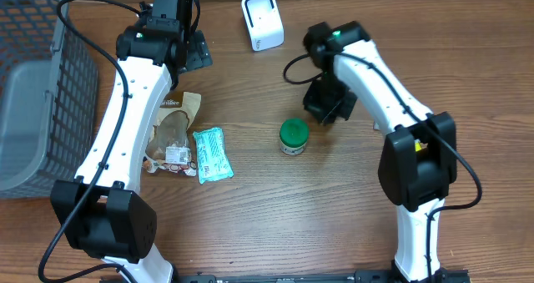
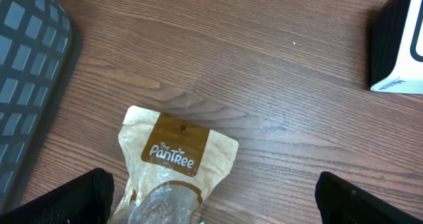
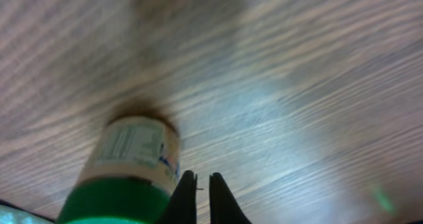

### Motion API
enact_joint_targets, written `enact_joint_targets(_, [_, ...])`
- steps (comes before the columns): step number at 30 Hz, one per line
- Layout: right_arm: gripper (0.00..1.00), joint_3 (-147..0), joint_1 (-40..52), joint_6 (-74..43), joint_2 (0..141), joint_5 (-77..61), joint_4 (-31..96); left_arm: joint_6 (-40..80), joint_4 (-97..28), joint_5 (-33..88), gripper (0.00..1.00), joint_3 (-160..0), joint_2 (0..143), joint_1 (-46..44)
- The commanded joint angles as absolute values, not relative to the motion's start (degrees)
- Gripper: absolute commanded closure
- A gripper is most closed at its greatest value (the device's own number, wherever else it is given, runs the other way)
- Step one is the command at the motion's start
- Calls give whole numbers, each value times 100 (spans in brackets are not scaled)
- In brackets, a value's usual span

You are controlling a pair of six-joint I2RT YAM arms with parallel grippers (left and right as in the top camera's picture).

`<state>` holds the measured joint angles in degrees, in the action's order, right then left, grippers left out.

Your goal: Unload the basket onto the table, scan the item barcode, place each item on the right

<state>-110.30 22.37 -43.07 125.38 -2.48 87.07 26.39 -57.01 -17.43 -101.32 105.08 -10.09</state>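
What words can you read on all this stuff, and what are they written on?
"The PanTree": on the brown snack pouch, white letters on its dark brown patch.
Green-lidded jar: the label has print, but it is too blurred to read.
Teal packet: the print is too small to read.
White scanner: nothing on it can be read.

A wooden table [image 1: 275, 224] carries a grey mesh basket [image 1: 25, 91] at its left edge, a white barcode scanner [image 1: 262, 21] at the far side, a green-lidded jar [image 1: 293, 137] upright mid-table, and a brown Pantree pouch [image 1: 171, 133] just beside a teal packet [image 1: 212, 154].
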Motion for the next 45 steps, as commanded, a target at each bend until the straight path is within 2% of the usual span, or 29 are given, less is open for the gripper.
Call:
enact_joint_targets(1, [90,-10978,2554,-4370,12529,-172,8503,2574,-5677,-1841,0,-10202,10425,-1031])
enact_joint_targets(12, [85,-10978,2816,-4368,12529,-222,7957,2574,-5677,-1841,0,-10202,10425,-1031])
enact_joint_targets(22, [83,-10978,2928,-4344,12529,-1107,7373,2574,-5677,-1841,0,-10202,10425,-1031])
enact_joint_targets(26, [72,-10978,3129,-4303,12529,-1059,7140,2574,-5675,-1841,0,-10202,10425,-1031])
enact_joint_targets(30, [52,-11133,3188,-4303,12519,-1107,7190,2574,-5677,-1841,0,-10202,10425,-1031])
enact_joint_targets(34, [45,-11611,3192,-4156,12363,-738,7682,2574,-5677,-1841,0,-10202,10425,-1031])
enact_joint_targets(36, [0,-11972,3192,-4158,12256,-379,8060,2574,-5677,-1841,1,-10202,10425,-1031])
enact_joint_targets(45, [0,-12138,3015,-4569,12156,-172,8910,2574,-5677,-1841,0,-10202,10425,-1031])
